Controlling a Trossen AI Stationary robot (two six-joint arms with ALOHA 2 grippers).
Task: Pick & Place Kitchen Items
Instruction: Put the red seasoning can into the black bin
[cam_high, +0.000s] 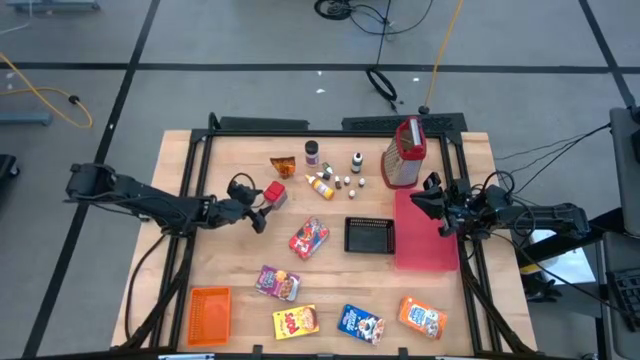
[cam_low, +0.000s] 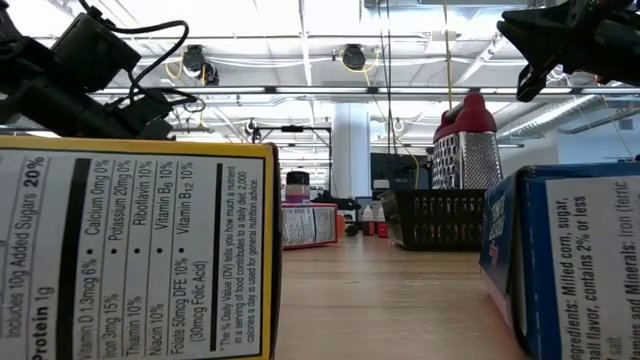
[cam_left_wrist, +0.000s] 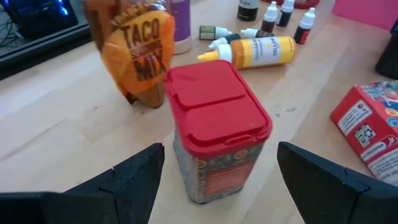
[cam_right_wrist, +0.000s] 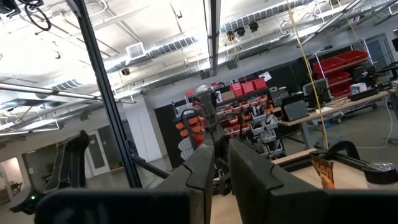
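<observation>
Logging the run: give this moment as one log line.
left gripper: open, fingers either side of red-lidded shaker jar, not closed | right gripper: shut, empty, above pink tray | phase: pre-grasp

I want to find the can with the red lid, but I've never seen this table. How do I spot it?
Start at the left gripper, open over the table's left half. The red-lidded can stands upright just ahead of its fingers. Behind it are an orange taco mix packet and a lying yellow bottle; only the can has a flat red flip lid.
</observation>
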